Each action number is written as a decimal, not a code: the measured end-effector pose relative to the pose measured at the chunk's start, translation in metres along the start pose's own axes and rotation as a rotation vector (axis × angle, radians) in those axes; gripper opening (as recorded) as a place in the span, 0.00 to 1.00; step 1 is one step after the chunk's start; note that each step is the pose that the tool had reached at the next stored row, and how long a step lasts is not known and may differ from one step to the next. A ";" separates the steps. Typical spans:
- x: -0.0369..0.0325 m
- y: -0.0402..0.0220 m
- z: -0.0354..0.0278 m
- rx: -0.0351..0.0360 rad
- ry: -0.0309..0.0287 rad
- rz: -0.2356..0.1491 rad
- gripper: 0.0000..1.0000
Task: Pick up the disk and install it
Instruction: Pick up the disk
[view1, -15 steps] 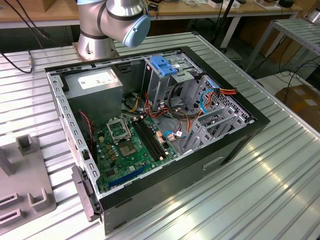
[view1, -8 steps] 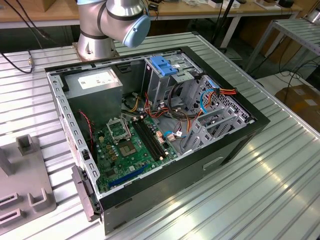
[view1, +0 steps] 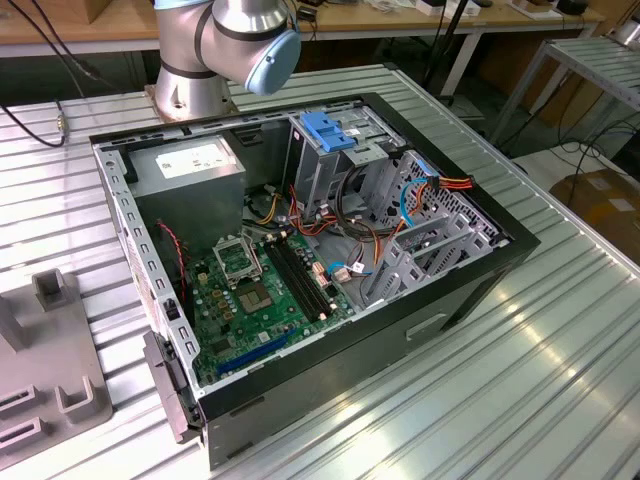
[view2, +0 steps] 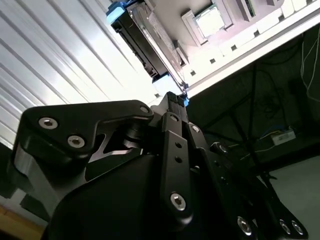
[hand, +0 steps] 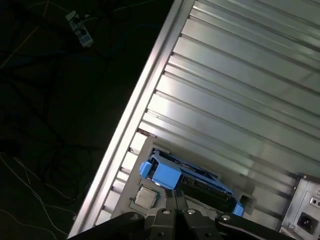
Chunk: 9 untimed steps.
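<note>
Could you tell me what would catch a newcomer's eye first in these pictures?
In the exterior view, the open computer case with its green motherboard dominates the ribbed metal table. In both wrist views, the gripper is close to the disk, bright blue at its sides, near the table's edge.

Exterior view high above case (view1: 400, 345), both wrist views near disk (view2: 137, 42) (hand: 205, 186)

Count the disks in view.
1. The disk sits on a grey holder at the table's edge, close to the gripper, in both wrist views. More may be hidden inside the case's drive cages.
</note>
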<state>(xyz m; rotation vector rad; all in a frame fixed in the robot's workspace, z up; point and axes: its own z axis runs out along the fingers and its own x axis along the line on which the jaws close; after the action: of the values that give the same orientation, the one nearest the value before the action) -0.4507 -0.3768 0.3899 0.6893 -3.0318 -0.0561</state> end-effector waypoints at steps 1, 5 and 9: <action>0.0000 0.0000 0.0000 0.0004 0.0007 -0.018 0.10; 0.0000 0.0000 0.0000 0.0025 0.0046 -0.109 0.10; 0.0000 0.0000 0.0001 0.0049 0.0091 -0.213 0.10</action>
<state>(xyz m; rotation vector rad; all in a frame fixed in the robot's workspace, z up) -0.4507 -0.3768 0.3898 1.0075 -2.9376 -0.0505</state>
